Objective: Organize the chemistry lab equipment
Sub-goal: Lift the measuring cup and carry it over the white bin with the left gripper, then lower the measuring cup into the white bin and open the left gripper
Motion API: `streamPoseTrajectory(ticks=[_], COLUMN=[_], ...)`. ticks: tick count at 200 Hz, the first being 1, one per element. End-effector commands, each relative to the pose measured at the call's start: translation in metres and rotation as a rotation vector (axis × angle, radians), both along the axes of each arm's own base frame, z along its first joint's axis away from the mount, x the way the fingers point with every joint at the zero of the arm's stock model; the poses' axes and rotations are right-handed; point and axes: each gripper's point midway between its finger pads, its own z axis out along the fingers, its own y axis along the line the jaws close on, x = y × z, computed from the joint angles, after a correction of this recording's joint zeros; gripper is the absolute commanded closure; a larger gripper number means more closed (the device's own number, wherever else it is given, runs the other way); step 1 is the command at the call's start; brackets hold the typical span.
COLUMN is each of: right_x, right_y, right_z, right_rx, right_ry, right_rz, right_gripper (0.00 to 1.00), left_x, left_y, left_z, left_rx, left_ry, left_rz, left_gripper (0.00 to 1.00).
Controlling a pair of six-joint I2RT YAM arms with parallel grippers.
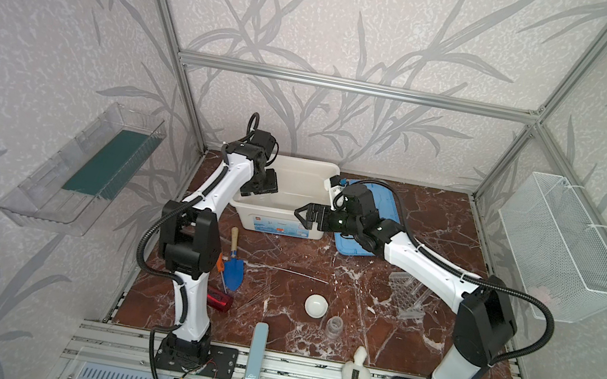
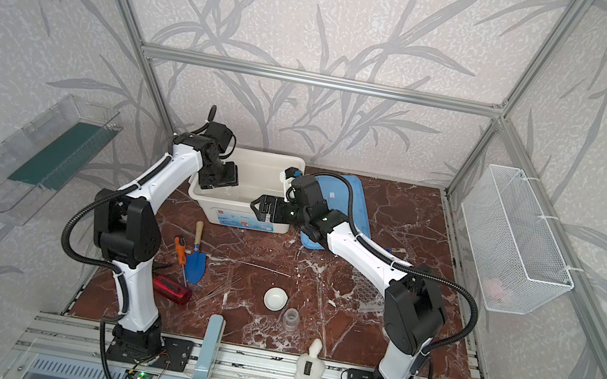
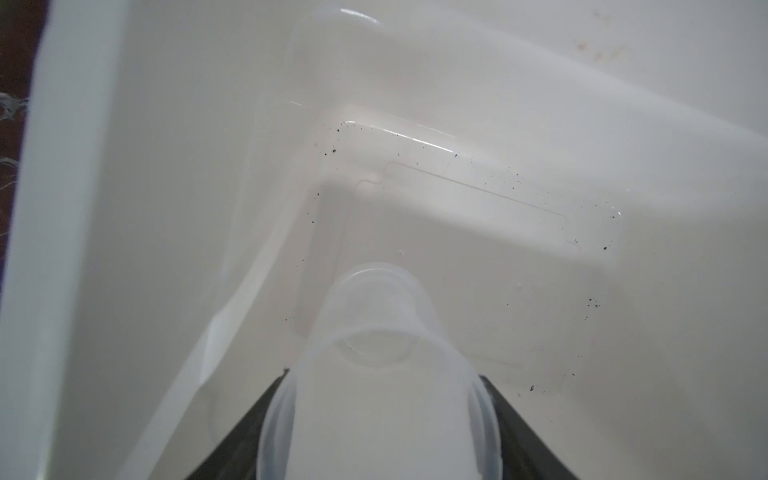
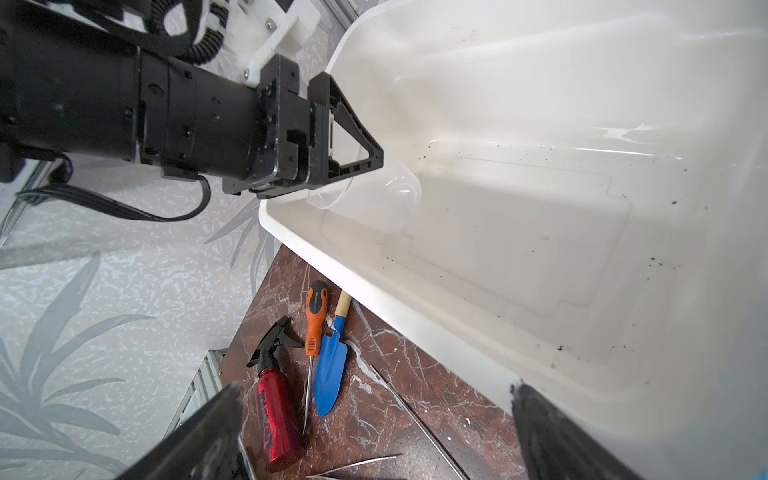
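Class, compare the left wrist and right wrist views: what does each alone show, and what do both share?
Left wrist only: the clear beaker end-on, rim to base. Right wrist only: red spray bottle, orange-handled screwdriver, blue trowel and a glass rod on the table. Both: the left gripper holding that beaker inside the white bin.

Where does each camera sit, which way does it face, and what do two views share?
Top views: high above the arms' bases, tilted down at the table; left arm and right arm show whole.
Left wrist: on the left arm, looking down into the white bin; the left jaws show, shut on the clear beaker.
Right wrist: on the right arm, facing across the bin's rim toward the left arm; the right jaws show, open.
Shared: both wrist views show the beaker inside the bin.
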Motion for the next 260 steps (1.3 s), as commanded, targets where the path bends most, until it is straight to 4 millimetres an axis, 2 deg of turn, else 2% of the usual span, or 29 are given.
streamPoseTrajectory(ticks=[1, 32, 65, 98, 157, 219, 237, 260], right_x=[-0.002, 0.000, 0.002, 0.003, 0.003, 0.002, 0.001, 0.001], right_y=[-0.004, -0.005, -0.001, 0.002, 0.001, -0.001, -0.002, -0.004], right_z=[0.022, 0.023, 0.028, 0.029, 0.019, 0.016, 0.015, 0.016], right_rx=[0.037, 0.019, 0.010, 0.013, 0.007, 0.005, 0.002, 0.002], right_ry=[-0.051, -0.064, -0.073, -0.076, -0.062, -0.064, -0.061, -0.063], right_rz=[-0.010, -0.008, 0.007, 0.015, 0.014, 0.009, 0.008, 0.002], right_gripper=[0.01, 0.01, 0.01, 0.01, 0.01, 0.01, 0.01, 0.01], left_x=[0.017, 0.041, 0.053, 0.052, 0.050, 0.051, 0.049, 0.049], left_y=[-0.001, 0.001, 0.006, 0.005, 0.001, 0.002, 0.002, 0.001], left_z=[0.001, -0.006, -0.018, -0.037, -0.070, -0.084, -0.088, -0.083], left_rx=[0.002, 0.034, 0.079, 0.084, 0.073, 0.095, 0.099, 0.096], left_ry=[-0.018, -0.006, 0.013, 0.041, 0.065, 0.074, 0.089, 0.076], left_rz=[-0.002, -0.002, -0.001, -0.002, -0.001, -0.007, -0.014, -0.013], left_gripper=[0.34, 0.34, 0.34, 0.33, 0.30, 0.27, 0.19, 0.16])
